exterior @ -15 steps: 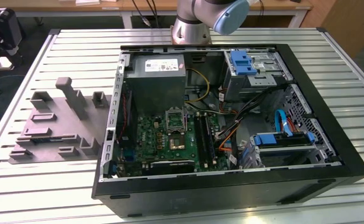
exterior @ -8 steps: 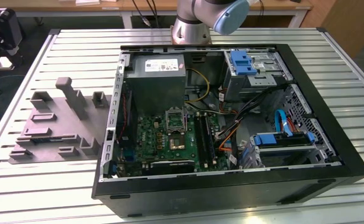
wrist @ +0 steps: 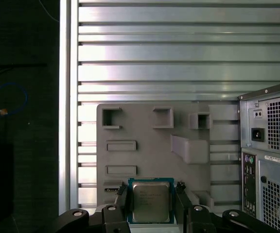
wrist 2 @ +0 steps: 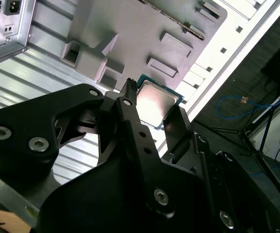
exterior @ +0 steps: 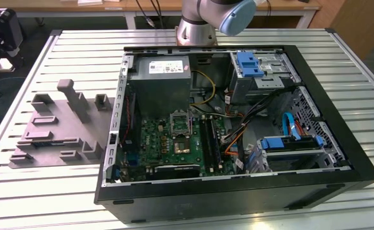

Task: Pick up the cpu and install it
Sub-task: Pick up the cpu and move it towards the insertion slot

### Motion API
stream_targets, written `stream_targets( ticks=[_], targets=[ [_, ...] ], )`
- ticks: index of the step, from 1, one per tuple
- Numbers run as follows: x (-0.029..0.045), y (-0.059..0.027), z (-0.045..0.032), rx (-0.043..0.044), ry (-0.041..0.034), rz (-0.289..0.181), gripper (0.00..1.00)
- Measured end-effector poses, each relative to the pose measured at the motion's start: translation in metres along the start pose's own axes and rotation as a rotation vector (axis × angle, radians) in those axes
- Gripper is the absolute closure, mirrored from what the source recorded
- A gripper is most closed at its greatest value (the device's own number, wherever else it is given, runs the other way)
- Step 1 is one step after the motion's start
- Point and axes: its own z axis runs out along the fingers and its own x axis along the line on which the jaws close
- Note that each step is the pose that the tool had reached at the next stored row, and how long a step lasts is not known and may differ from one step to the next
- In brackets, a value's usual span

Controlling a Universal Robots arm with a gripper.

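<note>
Slatted aluminium table (exterior: 78,48), carrying an open black computer case (exterior: 238,191) with its side panel off and, at the exterior view's left, just beside the case, a grey moulded fixture tray (exterior: 52,139) of recesses and upright blocks. Case contents in the exterior view: green motherboard (exterior: 174,143) with a rectangular metal socket frame (exterior: 180,123); large grey power supply box (exterior: 161,86) with a white label; blue drive brackets; bundled cables. Robot arm (exterior: 203,21): base segment at the table's far edge, behind the case. Gripper (wrist: 151,194): black, two fingers (wrist: 122,196), seen in both wrist views. Jaws: drawn in to a narrow gap matching the chip's width, one finger against each of two opposite edges. Item held: the cpu (wrist: 150,201), flat and square, silvery metal top facing the first wrist view's camera, thin greenish rim around it. Position of the cpu: clamped between the fingertips, raised off the table, seen against the edge of the grey fixture tray, outside the case and apart from the socket frame.
</note>
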Motion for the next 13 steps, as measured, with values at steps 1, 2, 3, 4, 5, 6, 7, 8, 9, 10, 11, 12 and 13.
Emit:
stream_targets(
  ticks=[1, 2, 3, 4, 5, 6, 7, 8, 9, 10, 11, 12, 13],
  targets=[
    [0.0000, 0.0000, 0.0000, 0.0000, 0.0000, 0.000, 0.53],
    [-0.0001, 0.0000, 0.0000, 0.0000, 0.0000, 0.000, 0.53],
    [-0.0001, 0.0000, 0.0000, 0.0000, 0.0000, 0.000, 0.53],
    [-0.0001, 0.0000, 0.0000, 0.0000, 0.0000, 0.000, 0.53],
    [-0.0001, 0.0000, 0.0000, 0.0000, 0.0000, 0.000, 0.53],
    [-0.0002, 0.0000, 0.0000, 0.0000, 0.0000, 0.000, 0.53],
    [-0.0002, 0.0000, 0.0000, 0.0000, 0.0000, 0.000, 0.53],
    [-0.0003, 0.0000, 0.0000, -0.0001, 0.0000, 0.000, 0.53],
    [-0.0003, 0.0001, 0.0000, 0.0000, 0.0000, 0.000, 0.53],
    [-0.0005, 0.0000, 0.0000, 0.0000, 0.0000, 0.000, 0.53],
    [-0.0008, 0.0000, 0.0000, 0.0000, 0.0000, 0.000, 0.53],
    [-0.0010, 0.0000, 0.0000, 0.0000, 0.0000, 0.000, 0.53],
    [-0.0013, 0.0000, 0.0000, 0.0000, 0.0000, 0.000, 0.53]
  ],
)
